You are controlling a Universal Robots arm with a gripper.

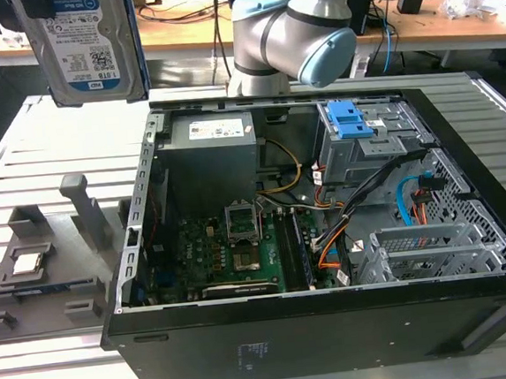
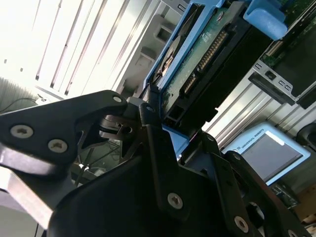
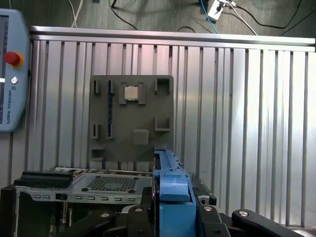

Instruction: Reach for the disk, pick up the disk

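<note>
The disk [image 1: 84, 46], a silver hard drive with a white-and-blue label and a blue frame, hangs upright high above the table at the exterior view's left, clear of the computer case. In the second wrist view its green circuit-board underside [image 2: 197, 69] and blue frame run up from between the black fingers [image 2: 64, 131] of my gripper [image 2: 163, 126]. In the first wrist view the disk's blue frame edge [image 3: 173, 190] stands between the jaws of my gripper [image 3: 175, 217]. The gripper is shut on the disk.
An open black computer case [image 1: 318, 326] lies on the slatted metal table [image 1: 20, 165], with a grey drive cage with blue latches [image 1: 354, 123] inside. A grey fixture plate [image 3: 131, 121] beside the case carries a small square chip [image 3: 131, 92]. A teach pendant [image 3: 11, 74] lies nearby.
</note>
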